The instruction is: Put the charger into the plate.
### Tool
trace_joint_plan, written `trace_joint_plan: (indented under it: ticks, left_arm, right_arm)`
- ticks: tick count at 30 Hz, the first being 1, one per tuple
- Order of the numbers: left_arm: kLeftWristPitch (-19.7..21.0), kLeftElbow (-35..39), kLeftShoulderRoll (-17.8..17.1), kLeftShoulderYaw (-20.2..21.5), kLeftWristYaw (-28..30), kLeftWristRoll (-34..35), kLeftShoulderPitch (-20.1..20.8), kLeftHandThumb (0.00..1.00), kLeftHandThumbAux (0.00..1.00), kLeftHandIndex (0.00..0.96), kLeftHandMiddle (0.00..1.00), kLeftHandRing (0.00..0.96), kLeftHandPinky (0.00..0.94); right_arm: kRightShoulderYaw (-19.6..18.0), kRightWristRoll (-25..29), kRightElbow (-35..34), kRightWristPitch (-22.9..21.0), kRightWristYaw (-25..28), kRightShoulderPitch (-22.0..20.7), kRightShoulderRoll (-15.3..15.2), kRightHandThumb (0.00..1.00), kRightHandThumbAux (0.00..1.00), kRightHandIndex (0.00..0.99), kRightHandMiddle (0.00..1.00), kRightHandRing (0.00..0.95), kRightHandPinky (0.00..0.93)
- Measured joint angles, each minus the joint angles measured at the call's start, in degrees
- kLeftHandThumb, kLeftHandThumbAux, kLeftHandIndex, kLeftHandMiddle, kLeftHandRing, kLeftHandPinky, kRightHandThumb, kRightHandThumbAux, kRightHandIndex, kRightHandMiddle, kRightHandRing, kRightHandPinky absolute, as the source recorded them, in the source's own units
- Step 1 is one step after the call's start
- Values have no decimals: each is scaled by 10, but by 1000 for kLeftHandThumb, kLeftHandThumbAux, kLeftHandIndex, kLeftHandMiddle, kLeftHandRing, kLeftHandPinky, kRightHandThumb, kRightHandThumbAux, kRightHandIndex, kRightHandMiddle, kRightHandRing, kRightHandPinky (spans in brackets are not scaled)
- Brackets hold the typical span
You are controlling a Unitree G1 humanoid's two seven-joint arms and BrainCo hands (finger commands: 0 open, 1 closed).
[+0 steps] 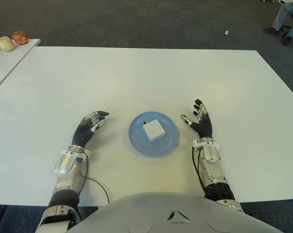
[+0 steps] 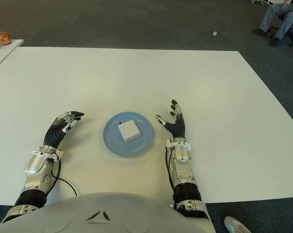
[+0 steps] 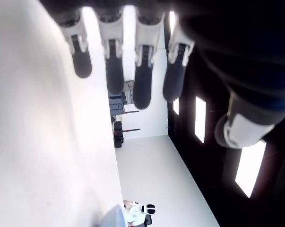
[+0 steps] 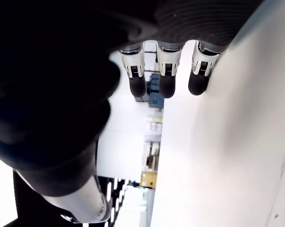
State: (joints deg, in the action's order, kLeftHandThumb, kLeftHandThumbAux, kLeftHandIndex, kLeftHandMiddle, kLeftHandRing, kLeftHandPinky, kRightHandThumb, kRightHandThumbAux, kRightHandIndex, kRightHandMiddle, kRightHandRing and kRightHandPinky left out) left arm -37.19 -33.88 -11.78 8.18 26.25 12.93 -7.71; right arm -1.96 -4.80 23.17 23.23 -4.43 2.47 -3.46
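Two hands: both are empty with fingers spread and relaxed; the left hand (image 1: 91, 125) shows to the left of the plate, the right hand (image 1: 200, 122) just to its right, each apart from the rim.
Charger: the small white square plastic charger (image 1: 153, 130) lies flat inside the round pale-blue plate (image 1: 138, 142), a little right of its middle, with a short dark stub at its far-left edge.
Plate: it sits on the wide white surface (image 1: 136, 77), near the robot and between the two hands.
Step in hand: by my reading the placing is done, so what is left is to clear the hands away.
Doing it well: draw the right hand off to the right and towards the near edge, fingers kept loose, so no fingertip catches the plate's rim; the plate looks light and would likely slide on the smooth top if nudged.
Left hand: it needs no part in this and is best kept where it is.
Check: the charger should end wholly within the rim, not tilted against it.
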Motion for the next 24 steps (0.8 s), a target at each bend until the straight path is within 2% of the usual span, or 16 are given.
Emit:
trace_joint_plan:
  ticks: [14,19,24]
  left_arm:
    - [2,1,5,0,-1,0,1,22,508,304,296,223,156]
    - [3,1,7,0,-13,-1,2,24,522,188,185,155,102]
    - [5,4,8,-1,-34,-13,3,4,556,48,66,49,17]
  right_arm:
    - [6,6,4,-11,25,0,-8,15,895,37,31,32,68]
    - [7,6,4,-14,33,2,-11,2,896,30,23,23,55]
    - [7,7,5,-15,39,3,-14,0,893,23,15,15,50]
